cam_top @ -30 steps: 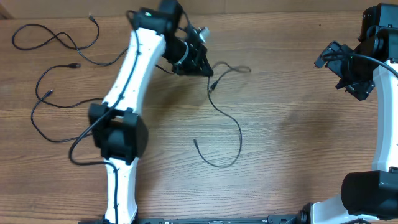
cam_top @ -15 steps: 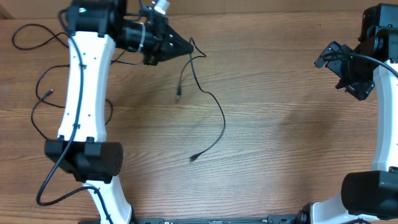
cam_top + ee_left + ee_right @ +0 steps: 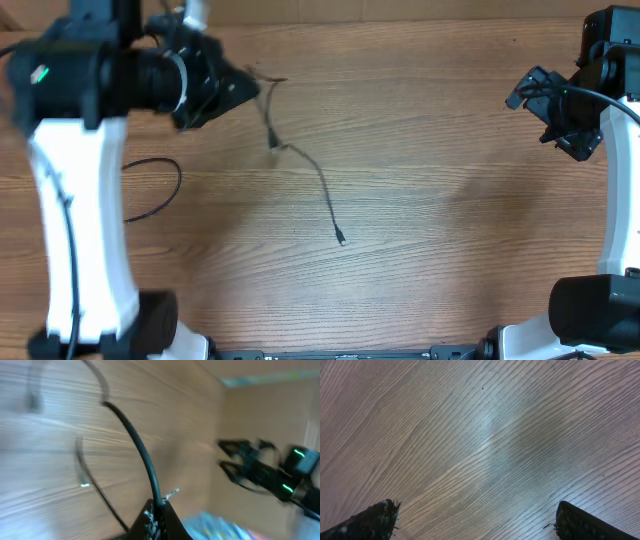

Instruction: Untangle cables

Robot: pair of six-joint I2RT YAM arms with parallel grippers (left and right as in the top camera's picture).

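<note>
Overhead view takes in the whole counter [image 3: 450, 250]. The left arm [image 3: 70, 200] looms large and blurred over the back-left corner, with the left gripper [image 3: 250, 88] pointing toward the right edge. One cable [image 3: 328, 200] hangs from its tip, runs in a wavy line toward the middle of the counter, and ends in a small plug on the side toward the front edge. A second cable [image 3: 178, 180] loops near the left edge, partly hidden behind the arm.

Left wrist view settles what overhead leaves soft: the fingers [image 3: 165, 520] are pinched together on that first cable, which curves up and away from them, though everything here is smeared.

Right wrist view shows only bare wood between two fingertips [image 3: 375, 520] set wide apart; the right gripper [image 3: 477, 525] grips nothing. Overhead places the right arm [image 3: 615, 200] along the right edge, its claw near the back-right corner, well apart from both cables.
</note>
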